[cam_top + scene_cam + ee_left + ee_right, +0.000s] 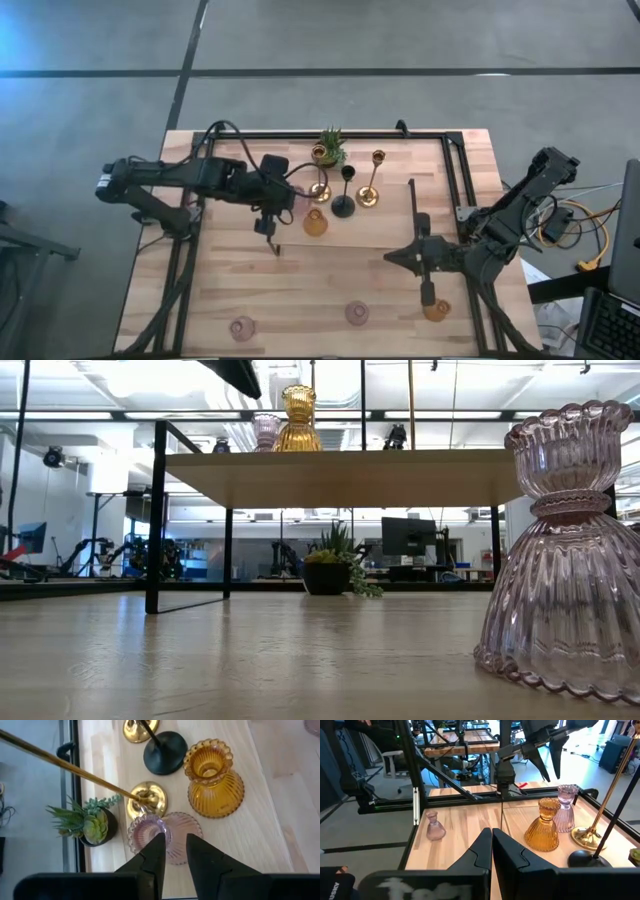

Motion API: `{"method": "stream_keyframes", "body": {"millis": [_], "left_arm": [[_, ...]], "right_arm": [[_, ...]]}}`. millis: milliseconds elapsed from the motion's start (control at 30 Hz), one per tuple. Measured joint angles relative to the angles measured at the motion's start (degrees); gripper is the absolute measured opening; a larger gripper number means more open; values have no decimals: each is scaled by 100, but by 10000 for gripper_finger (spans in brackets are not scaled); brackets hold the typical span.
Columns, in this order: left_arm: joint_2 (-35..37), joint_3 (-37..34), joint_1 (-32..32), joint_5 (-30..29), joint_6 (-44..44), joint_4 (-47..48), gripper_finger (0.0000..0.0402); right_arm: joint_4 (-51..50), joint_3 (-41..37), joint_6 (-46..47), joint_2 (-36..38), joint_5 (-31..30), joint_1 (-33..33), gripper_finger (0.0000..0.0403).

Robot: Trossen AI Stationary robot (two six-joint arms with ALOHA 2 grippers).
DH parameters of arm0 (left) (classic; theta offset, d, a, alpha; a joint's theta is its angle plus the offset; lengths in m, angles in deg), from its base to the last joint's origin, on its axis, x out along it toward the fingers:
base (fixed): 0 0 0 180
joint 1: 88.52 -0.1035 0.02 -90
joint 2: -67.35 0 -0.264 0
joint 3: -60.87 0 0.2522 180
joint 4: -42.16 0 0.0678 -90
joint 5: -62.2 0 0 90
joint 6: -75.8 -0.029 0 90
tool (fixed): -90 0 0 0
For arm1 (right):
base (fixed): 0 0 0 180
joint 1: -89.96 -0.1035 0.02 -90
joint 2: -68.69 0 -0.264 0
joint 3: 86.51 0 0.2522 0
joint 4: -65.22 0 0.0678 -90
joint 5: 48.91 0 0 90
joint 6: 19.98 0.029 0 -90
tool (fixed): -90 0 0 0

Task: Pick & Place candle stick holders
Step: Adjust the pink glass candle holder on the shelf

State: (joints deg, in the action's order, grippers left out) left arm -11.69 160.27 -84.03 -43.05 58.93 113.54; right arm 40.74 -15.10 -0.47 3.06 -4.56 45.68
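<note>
High: straight down, whole table (330, 260) | Low: tabletop level, facing room | Wrists: close; both show amber holder (212, 780).

Robotics lab: monitor (407, 537) (more rigs behind).

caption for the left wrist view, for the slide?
Left gripper nearly shut above a pink glass holder, beside an amber holder, gold base, black base and potted succulent.

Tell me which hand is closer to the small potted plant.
Left. The left hand hangs just in front of the potted plant, over the clustered holders. The right hand waits farther off, toward the table's right front.
</note>
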Motion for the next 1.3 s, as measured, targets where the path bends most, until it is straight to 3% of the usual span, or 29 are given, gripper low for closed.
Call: {"method": "stream_keyframes", "body": {"millis": [633,1300], "left_arm": [[-462,8,-324,26,-122,329,78],[-444,373,-328,43,-101,473,78]], "right_arm": [[7,0,2,-7,0,2,8],[-2,-2,0,-7,-2,2,8]]}}
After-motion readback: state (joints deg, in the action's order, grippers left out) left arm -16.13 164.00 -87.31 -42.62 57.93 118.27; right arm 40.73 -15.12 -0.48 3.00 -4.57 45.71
